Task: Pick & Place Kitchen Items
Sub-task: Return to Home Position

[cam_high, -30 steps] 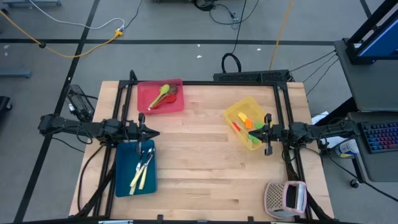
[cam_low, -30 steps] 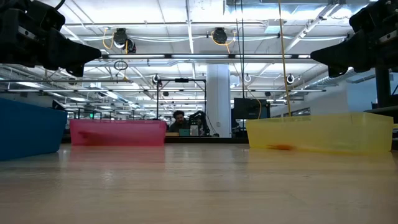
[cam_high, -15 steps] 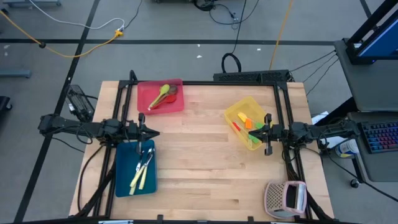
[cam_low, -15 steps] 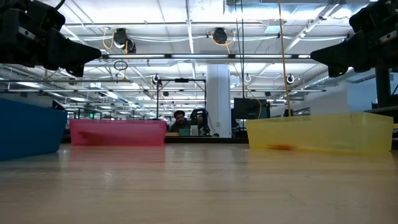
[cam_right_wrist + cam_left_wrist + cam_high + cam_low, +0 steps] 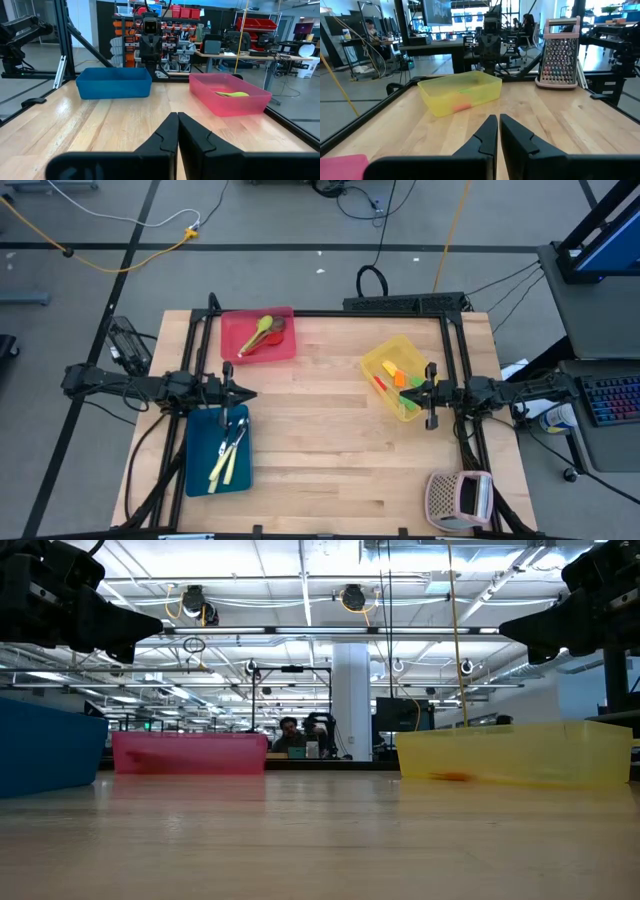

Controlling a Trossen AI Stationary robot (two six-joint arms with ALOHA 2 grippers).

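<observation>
likely homing step: right gripper (image 5: 412, 392) beside the yellow bin (image 5: 383, 348), left gripper (image 5: 246, 393) well apart from it, both closed, empty; next, just park.

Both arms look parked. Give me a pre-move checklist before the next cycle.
1. Left gripper, at the table's left side, shut and holding nothing: ok.
2. Right gripper, at the right side, shut and holding nothing: ok.
3. Colour-headed spatulas inside yellow plastic bin: ok.
4. Cream-handled knives inside blue tray: ok.
5. Green spoon inside red tray: ok.
6. Loose utensils on wooden tabletop: none seen, ok.
</observation>
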